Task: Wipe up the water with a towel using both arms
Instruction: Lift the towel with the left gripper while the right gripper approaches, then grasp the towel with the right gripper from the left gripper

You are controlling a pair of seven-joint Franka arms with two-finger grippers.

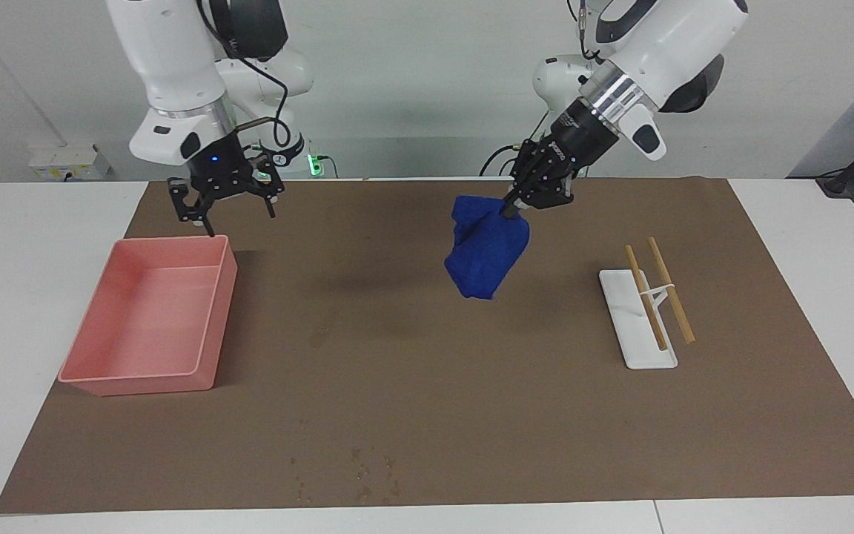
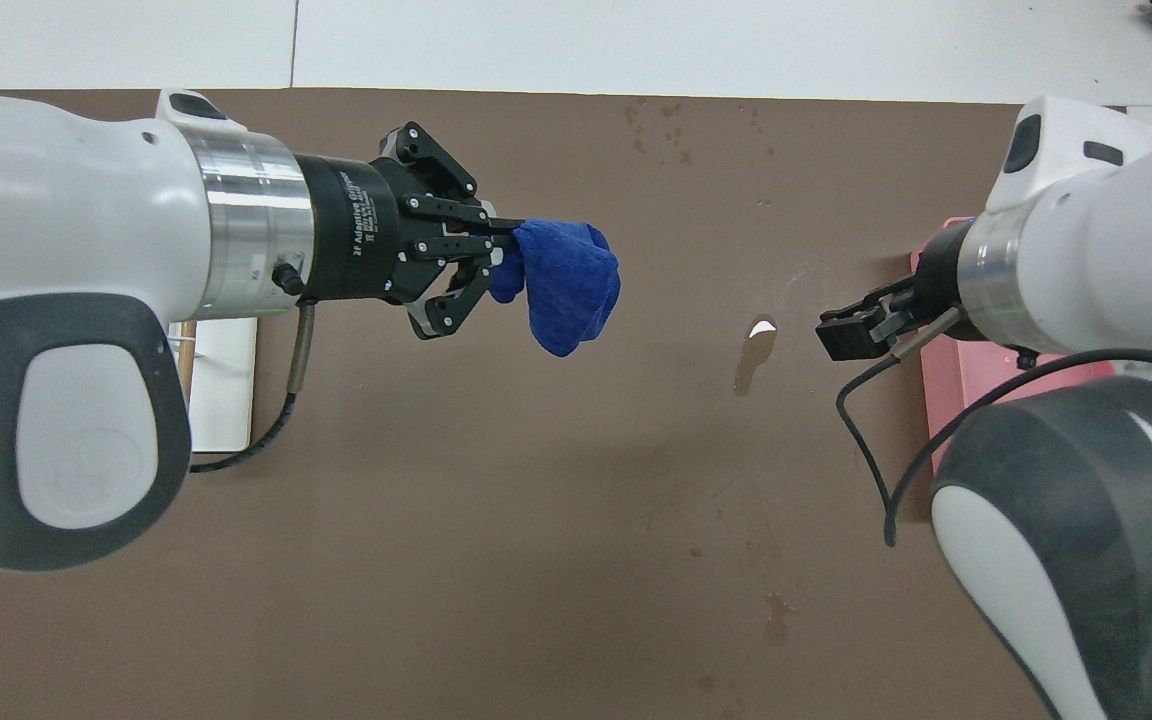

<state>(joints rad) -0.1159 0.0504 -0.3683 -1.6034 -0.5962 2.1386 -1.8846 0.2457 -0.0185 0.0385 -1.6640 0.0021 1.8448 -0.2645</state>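
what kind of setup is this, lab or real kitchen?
Likely a robotics lab bench: two white arms bolted at a white table, a plain brown mat, and staged props, a pink tray and blue towel.

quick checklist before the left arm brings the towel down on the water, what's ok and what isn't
1. Left claw shut on the towel: ok, the towel hangs from its fingertips.
2. Towel off the mat: ok, it hangs in the air.
3. Towel over the water: not ok, the water lies toward the right arm's end.
4. Path to the water free: ok, only bare mat between them.
5. Right claw open and empty: ok, it hangs over the mat, beside the tray's side that faces the water.
6. Rack out of the way: ok, it sits toward the left arm's end.
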